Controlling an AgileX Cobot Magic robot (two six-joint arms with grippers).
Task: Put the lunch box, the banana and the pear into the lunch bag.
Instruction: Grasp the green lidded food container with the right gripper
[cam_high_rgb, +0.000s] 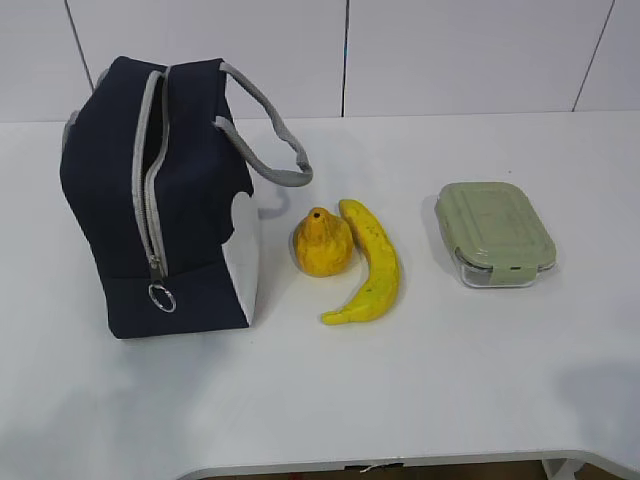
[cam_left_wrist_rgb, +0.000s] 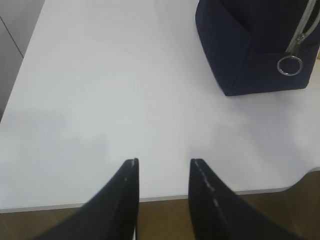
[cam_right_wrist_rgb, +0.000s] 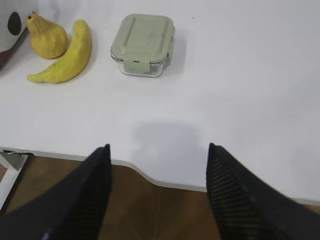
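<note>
Navy-blue fabric lunch bag standing unzipped at the white surface left, bumpy yellow pear touching curved yellow banana, clear sage-lidded lunch box right, left gripper parted, empty, well short of the bag, right gripper spread wide, empty, well short of the box.

The exterior view looks down at a slant from the front of the white table, facing the back wall. The left wrist view looks from the near edge over the table's left part, catching the lunch bag. The right wrist view looks likewise over the right part, sharing the pear, banana and lunch box with the exterior view.
</note>
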